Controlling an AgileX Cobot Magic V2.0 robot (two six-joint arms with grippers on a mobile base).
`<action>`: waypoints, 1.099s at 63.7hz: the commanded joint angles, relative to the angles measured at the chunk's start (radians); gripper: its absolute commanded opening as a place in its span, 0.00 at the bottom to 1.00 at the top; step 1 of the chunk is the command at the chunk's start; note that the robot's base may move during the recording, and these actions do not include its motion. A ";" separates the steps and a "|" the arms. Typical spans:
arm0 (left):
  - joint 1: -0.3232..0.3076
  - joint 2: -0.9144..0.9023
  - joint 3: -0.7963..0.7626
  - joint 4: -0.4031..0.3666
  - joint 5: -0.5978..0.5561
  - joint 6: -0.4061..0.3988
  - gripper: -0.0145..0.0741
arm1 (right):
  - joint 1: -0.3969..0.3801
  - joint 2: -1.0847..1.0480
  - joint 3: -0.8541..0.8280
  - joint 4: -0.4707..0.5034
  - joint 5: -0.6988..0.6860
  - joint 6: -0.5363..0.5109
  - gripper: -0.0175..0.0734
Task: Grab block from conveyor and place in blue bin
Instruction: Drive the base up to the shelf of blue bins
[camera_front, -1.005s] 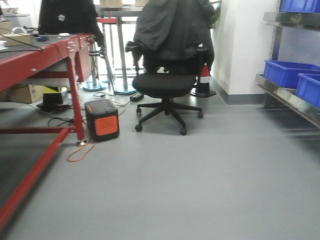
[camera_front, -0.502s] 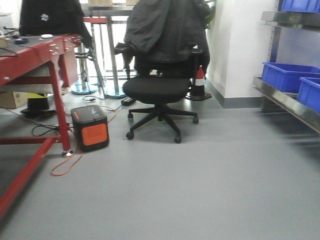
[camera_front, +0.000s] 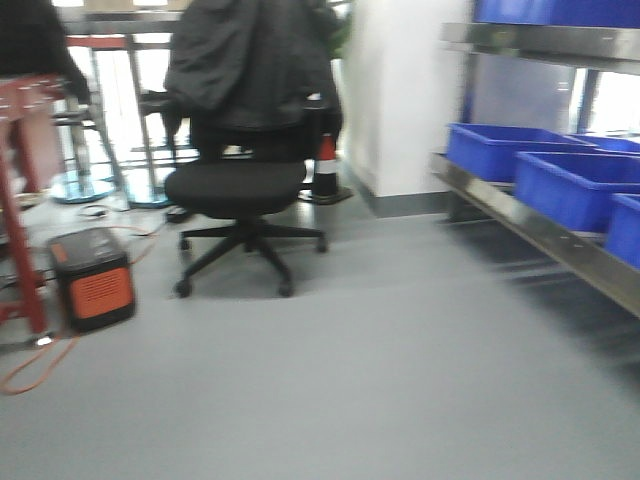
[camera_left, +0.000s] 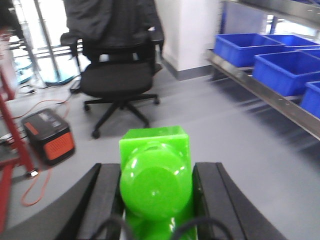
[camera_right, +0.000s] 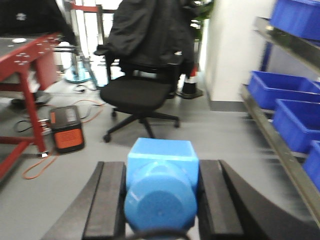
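**Right wrist view.** The right gripper (camera_right: 161, 172) is closed part-way on the block (camera_right: 161, 200), a blue cube with a rounded knob facing the camera. One dark finger (camera_right: 107, 200) lies along each side of it and seems to press against it, though blur softens the edges. The block hangs above the floor (camera_right: 225, 150), well apart from the conveyor (camera_right: 35, 60), whose red frame stands at far left. The bins (camera_right: 280, 87) sit in a row on a steel shelf (camera_right: 265, 130) at right.

**Left wrist view.** The left gripper (camera_left: 156, 170) clamps a green block (camera_left: 155, 180) of the same shape in the same way.

**Front view (blurred).** A chair (camera_front: 235, 188) draped with a dark jacket (camera_front: 250, 60) stands at centre. A black and orange box (camera_front: 95, 280) sits on the floor to its left, with an orange cable (camera_front: 30, 375) near it. A striped cone (camera_front: 325, 165) stands behind the chair by the white wall (camera_front: 400, 90). The contents of the bins cannot be made out
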 joint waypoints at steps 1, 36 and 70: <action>-0.007 -0.007 0.002 -0.001 -0.021 -0.007 0.04 | 0.002 -0.005 0.001 -0.011 -0.022 -0.003 0.02; -0.007 -0.007 0.002 -0.001 -0.021 -0.007 0.04 | 0.002 -0.005 0.001 -0.011 -0.022 -0.003 0.02; -0.007 -0.007 0.002 -0.001 -0.021 -0.007 0.04 | 0.002 -0.005 0.001 -0.011 -0.022 -0.003 0.02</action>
